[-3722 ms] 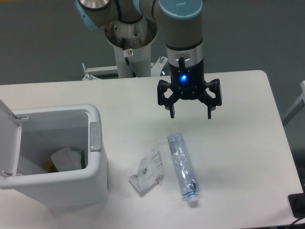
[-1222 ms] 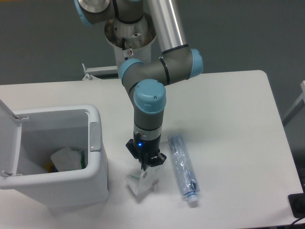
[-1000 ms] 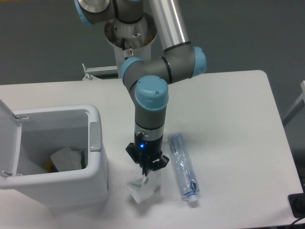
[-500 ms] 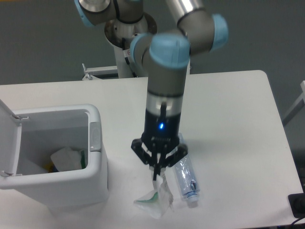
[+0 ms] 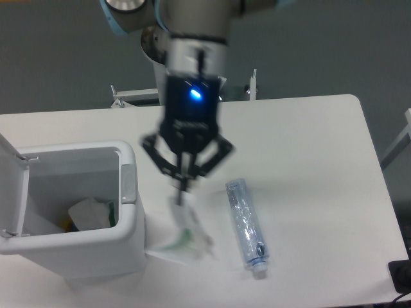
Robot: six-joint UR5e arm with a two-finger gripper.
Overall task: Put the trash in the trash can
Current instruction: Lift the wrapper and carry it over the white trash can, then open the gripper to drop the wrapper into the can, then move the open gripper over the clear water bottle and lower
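Note:
My gripper (image 5: 184, 185) hangs above the table just right of the trash can (image 5: 128, 221), blurred by motion, shut on the crumpled white wrapper (image 5: 182, 234). The wrapper dangles below the fingertips, clear of the table, close to the can's right wall. The clear plastic bottle (image 5: 246, 224) with its white cap lies on the table to the right, cap toward the front edge. The can's lid (image 5: 11, 186) stands open at the left, and some white and green rubbish lies inside.
The arm's base column (image 5: 176, 58) rises behind the table's far edge. A dark object (image 5: 401, 276) sits at the front right corner of the table.
The gripper closed on the wrapper, lifted it off the table and has swung up and left toward the can. The bottle has not moved.

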